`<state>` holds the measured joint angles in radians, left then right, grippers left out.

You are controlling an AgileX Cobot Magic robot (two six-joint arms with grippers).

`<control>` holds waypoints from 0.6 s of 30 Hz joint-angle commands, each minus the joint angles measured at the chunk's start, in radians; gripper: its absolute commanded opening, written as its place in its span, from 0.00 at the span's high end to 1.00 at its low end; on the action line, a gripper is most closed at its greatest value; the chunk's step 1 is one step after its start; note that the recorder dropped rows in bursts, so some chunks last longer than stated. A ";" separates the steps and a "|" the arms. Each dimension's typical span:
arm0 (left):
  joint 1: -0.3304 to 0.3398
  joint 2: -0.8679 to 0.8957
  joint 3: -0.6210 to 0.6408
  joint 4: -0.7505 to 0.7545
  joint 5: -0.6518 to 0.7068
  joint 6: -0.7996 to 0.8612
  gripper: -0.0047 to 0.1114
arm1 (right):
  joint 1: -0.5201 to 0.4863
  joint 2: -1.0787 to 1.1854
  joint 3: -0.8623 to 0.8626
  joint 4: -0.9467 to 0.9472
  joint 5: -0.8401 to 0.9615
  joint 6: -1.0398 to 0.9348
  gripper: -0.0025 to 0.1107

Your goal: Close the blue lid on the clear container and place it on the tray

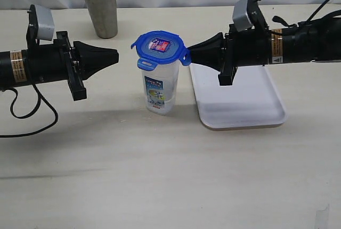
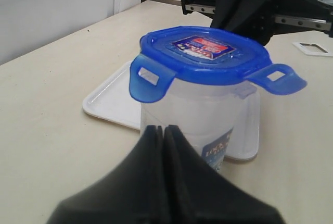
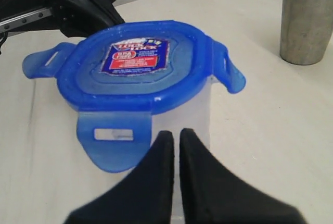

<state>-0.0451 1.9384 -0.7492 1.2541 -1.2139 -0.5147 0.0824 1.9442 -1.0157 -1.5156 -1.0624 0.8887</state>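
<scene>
The clear container stands upright on the table just left of the tray. The blue lid sits on top of it, sticker up, with its flaps sticking outward or hanging loose. My left gripper is shut and empty, a short gap to the left of the lid. On the other side, my right gripper has its fingers nearly together with nothing between them, its tip at the lid's right flap. The wrist views show the lid and container right in front of the gripper tips.
A steel cup stands at the back left of the table, also seen as the cup. The right arm hangs over the tray's far side. The tray lies to the right of the container.
</scene>
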 commanded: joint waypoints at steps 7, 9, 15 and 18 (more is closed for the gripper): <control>-0.002 0.001 -0.003 -0.011 -0.007 -0.005 0.96 | 0.001 -0.024 -0.007 0.042 0.034 0.003 0.94; -0.002 0.001 -0.003 -0.011 -0.007 -0.005 0.96 | 0.001 -0.041 -0.007 0.042 0.034 0.023 0.94; -0.002 0.001 -0.003 -0.011 -0.007 -0.005 0.96 | 0.001 -0.091 -0.007 -0.014 0.035 0.093 0.94; -0.002 0.001 -0.003 -0.011 -0.007 -0.005 0.96 | 0.001 -0.097 -0.007 -0.034 0.035 0.112 0.94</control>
<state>-0.0451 1.9384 -0.7492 1.2541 -1.2139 -0.5185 0.0831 1.8580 -1.0195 -1.5252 -1.0253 0.9742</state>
